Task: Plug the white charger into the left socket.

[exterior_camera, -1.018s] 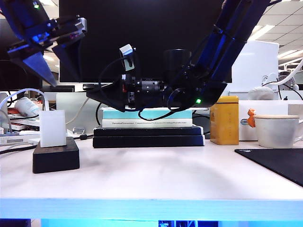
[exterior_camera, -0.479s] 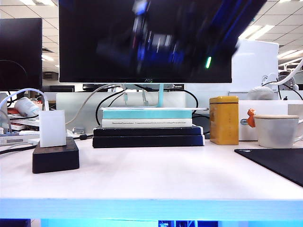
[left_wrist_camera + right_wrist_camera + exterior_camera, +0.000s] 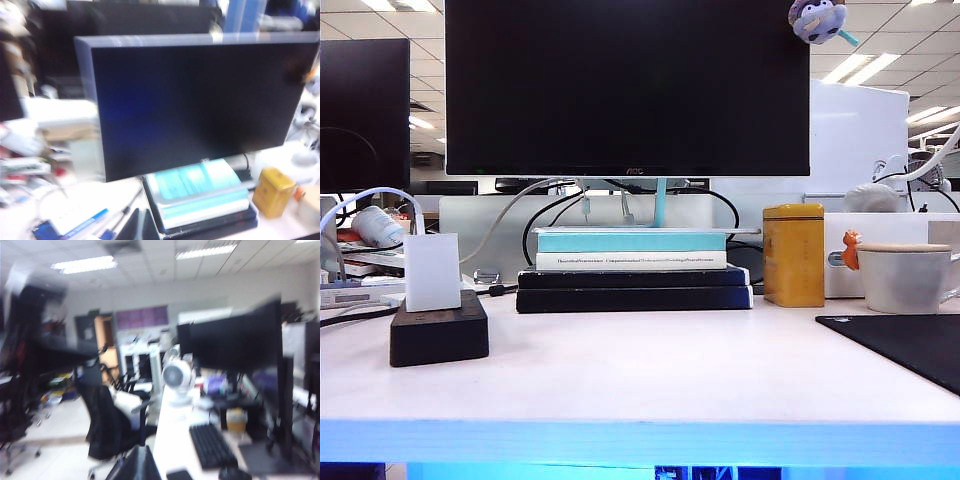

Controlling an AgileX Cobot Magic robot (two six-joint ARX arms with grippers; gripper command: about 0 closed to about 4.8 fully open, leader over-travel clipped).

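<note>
The white charger (image 3: 432, 272) stands upright on the black power strip (image 3: 438, 335) at the table's left, and its thin white cable (image 3: 360, 195) arcs away to the left. From this low angle the strip's top face is foreshortened and the left socket can't be made out. Neither arm shows in the exterior view. My left gripper (image 3: 141, 226) is shut and empty, high above the table and facing the monitor (image 3: 200, 105). My right gripper (image 3: 137, 465) is also shut and empty, pointing out over the blurred office.
A big black monitor (image 3: 625, 85) stands behind a stack of books (image 3: 632, 270). To the right are a yellow tin (image 3: 793, 253), a white cup (image 3: 905, 275) and a black mat (image 3: 910, 345). Clutter and cables lie behind the strip.
Both arms have risen out of the exterior view. The left gripper, open above the charger a second ago, has shut. The charger has stayed on the strip.
</note>
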